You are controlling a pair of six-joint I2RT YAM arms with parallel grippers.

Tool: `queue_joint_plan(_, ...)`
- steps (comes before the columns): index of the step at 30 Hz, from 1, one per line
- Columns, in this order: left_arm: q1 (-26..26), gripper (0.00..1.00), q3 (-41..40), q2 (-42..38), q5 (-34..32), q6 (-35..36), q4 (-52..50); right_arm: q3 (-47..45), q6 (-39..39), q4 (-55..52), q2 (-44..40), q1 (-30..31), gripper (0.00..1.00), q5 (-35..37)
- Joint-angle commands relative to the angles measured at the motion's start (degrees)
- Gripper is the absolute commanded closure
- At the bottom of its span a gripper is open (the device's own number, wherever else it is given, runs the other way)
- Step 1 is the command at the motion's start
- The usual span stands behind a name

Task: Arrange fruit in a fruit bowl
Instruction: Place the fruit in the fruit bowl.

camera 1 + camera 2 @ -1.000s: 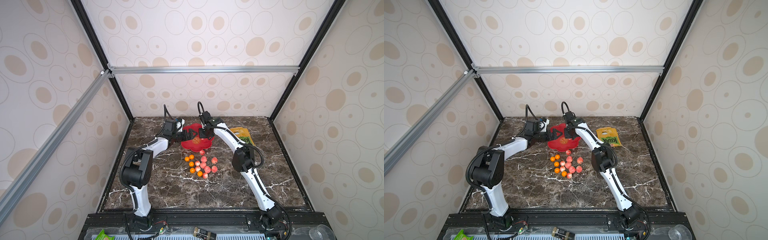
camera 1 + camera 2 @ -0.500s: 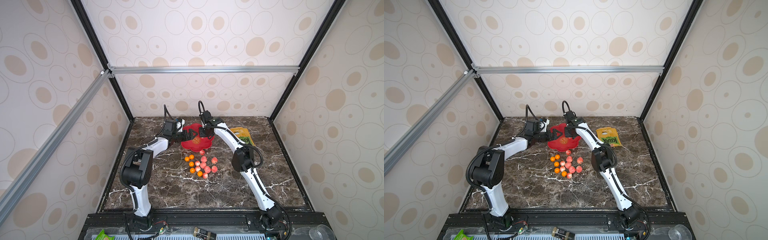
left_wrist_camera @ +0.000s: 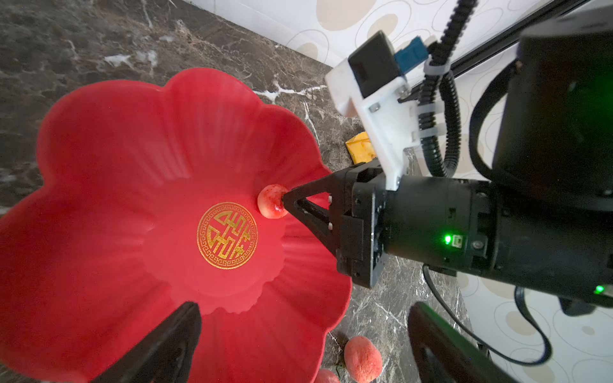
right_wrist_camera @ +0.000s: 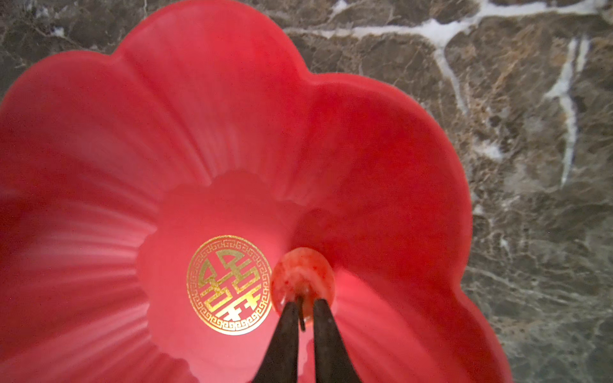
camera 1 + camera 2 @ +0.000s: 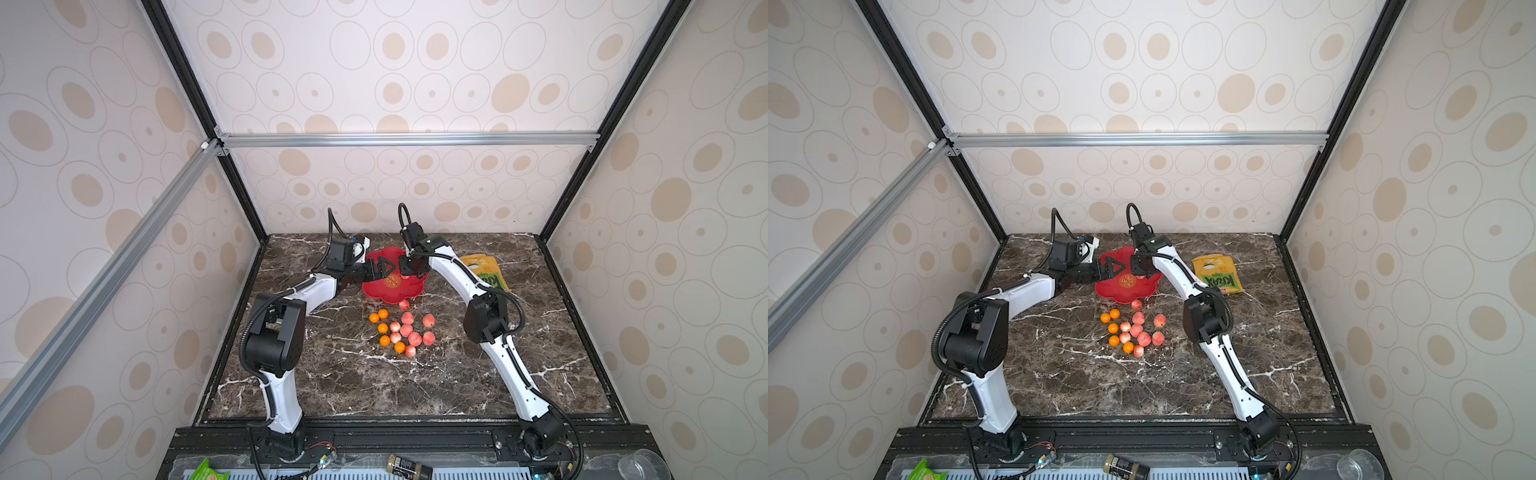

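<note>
The red flower-shaped fruit bowl (image 5: 384,291) (image 5: 1117,293) stands at the back middle of the marble table. One pink fruit (image 4: 302,275) (image 3: 270,201) lies on its floor beside the gold mark. My right gripper (image 4: 302,303) (image 5: 411,270) points down at that fruit, its jaws a narrow gap apart with the thin stem loose between them. My left gripper (image 3: 298,348) (image 5: 380,268) hovers wide open over the bowl's left rim (image 3: 116,165), holding nothing. Several pink fruits (image 5: 406,330) (image 5: 1144,338) and orange ones (image 5: 382,328) lie clustered on the table in front of the bowl.
A yellow-green snack bag (image 5: 484,270) (image 5: 1217,275) lies right of the bowl, behind the right arm. Two pink fruits (image 3: 361,359) sit just outside the bowl's near rim. On the front ledge lie a dark bottle (image 5: 409,461), a green packet (image 5: 205,469) and a clear cup (image 5: 642,465).
Both arms stay at the bowl, almost unmoved. The right gripper's jaws have parted slightly around the fruit's stem.
</note>
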Motion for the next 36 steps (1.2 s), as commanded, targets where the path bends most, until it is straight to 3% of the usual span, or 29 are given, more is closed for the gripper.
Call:
queue_joint_plan(1, 0.4, 0.02, 2.1, 0.9, 0.9, 1.3, -0.4, 1.4, 0.4, -1.2, 1.1, -0.1, 0.83, 0.0)
queue_joint_plan(12, 0.4, 0.02, 2.1, -0.1, 0.1, 2.3, -1.1, 2.2, 0.2, -1.8, -0.5, -0.2, 0.70, 0.1)
queue_joint_plan(20, 0.3, 0.02, 2.0, -2.4, -1.6, 3.4, -2.3, 1.1, -0.3, -3.2, -4.9, -0.2, 0.71, 0.1)
queue_joint_plan(30, -2.3, 0.02, 0.3, -10.8, -6.8, 3.2, -7.6, -24.1, -0.5, 5.4, -24.0, -0.2, 0.74, 0.5)
queue_joint_plan(36, -4.8, 0.02, -5.6, -18.2, -10.8, 1.8, -7.6, -40.7, 0.7, 11.4, -35.3, 0.2, 0.75, -0.6)
